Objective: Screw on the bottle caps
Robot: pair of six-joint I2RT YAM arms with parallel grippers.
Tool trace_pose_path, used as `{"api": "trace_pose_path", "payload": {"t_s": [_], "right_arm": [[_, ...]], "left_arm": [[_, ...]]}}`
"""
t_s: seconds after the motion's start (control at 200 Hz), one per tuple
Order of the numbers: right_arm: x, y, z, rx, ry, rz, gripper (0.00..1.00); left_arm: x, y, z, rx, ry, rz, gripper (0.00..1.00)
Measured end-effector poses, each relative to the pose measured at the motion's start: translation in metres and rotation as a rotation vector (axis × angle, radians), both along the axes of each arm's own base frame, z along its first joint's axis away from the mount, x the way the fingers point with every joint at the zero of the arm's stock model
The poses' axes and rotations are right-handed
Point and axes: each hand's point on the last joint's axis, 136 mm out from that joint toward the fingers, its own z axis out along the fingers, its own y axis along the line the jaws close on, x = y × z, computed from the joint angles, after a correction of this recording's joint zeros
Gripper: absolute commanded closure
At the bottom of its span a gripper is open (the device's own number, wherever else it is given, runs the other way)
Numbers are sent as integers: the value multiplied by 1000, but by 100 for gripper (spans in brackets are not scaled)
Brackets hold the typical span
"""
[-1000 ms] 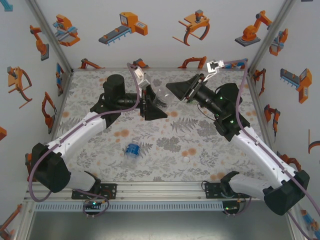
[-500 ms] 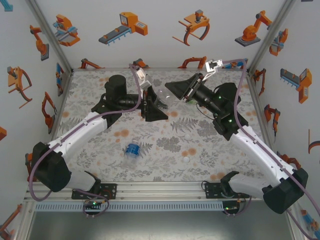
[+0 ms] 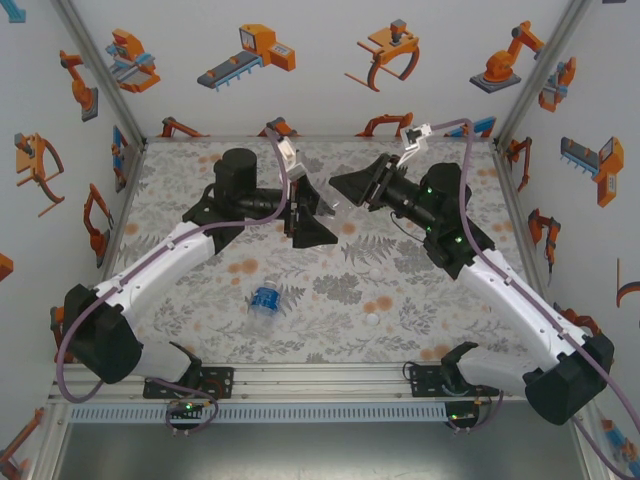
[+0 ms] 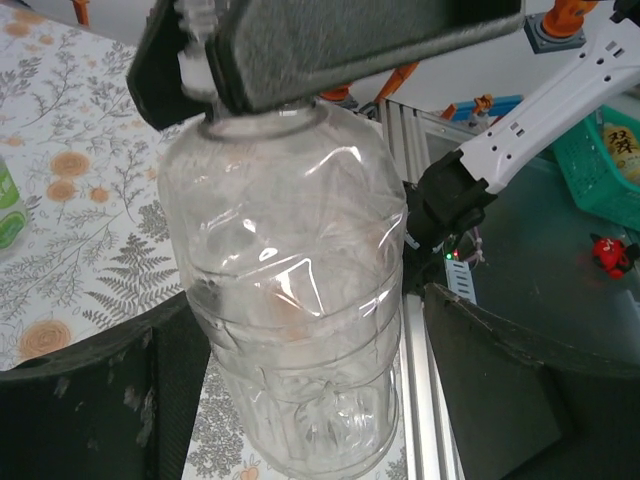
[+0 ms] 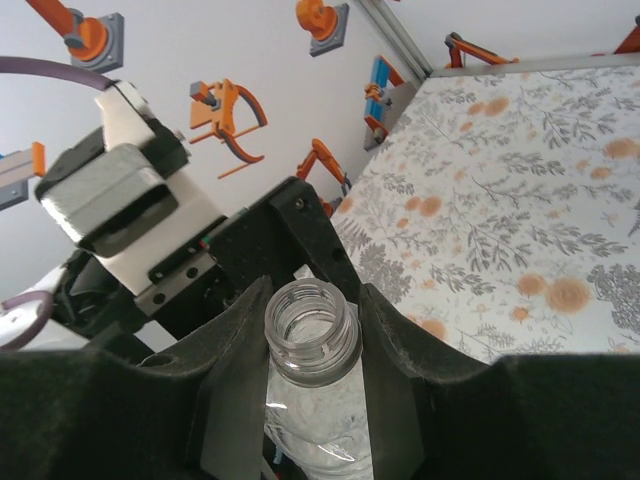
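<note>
The colourless bottle [image 4: 290,300] hangs in mid-air between the two grippers, above the far middle of the table. My right gripper [image 5: 312,296] is shut on its neck, one finger [image 5: 235,350] on each side, and the threaded mouth [image 5: 312,325] is bare. My left gripper [image 4: 300,390] stands open around the bottle's base, with a gap to its right finger [image 4: 520,390]. From above, the left gripper [image 3: 307,212] faces the right gripper [image 3: 345,186]. One white bottle cap [image 3: 372,320] lies near the front, another [image 3: 375,271] behind it.
A blue-labelled bottle [image 3: 264,298] lies on its side at front centre. A green-tinted bottle [image 4: 6,215] stands at the left edge of the left wrist view. Illustrated walls [image 3: 300,60] close in the patterned table [image 3: 200,300] on three sides.
The left gripper's jaws have opened off the colourless bottle. The right gripper has turned and moved slightly down while keeping hold of the neck.
</note>
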Motion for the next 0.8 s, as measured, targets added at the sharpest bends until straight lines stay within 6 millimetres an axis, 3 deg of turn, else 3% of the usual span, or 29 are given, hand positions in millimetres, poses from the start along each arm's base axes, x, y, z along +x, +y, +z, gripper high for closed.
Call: {"api": "trace_pose_path", "payload": {"t_s": [0.466, 0.796], "right_arm": [[8, -8, -3, -27, 26, -69, 100], [10, -8, -4, -30, 31, -76, 100]], "left_arm": [[9, -10, -17, 71, 38, 37, 23], [13, -17, -26, 92, 64, 28, 29]]}}
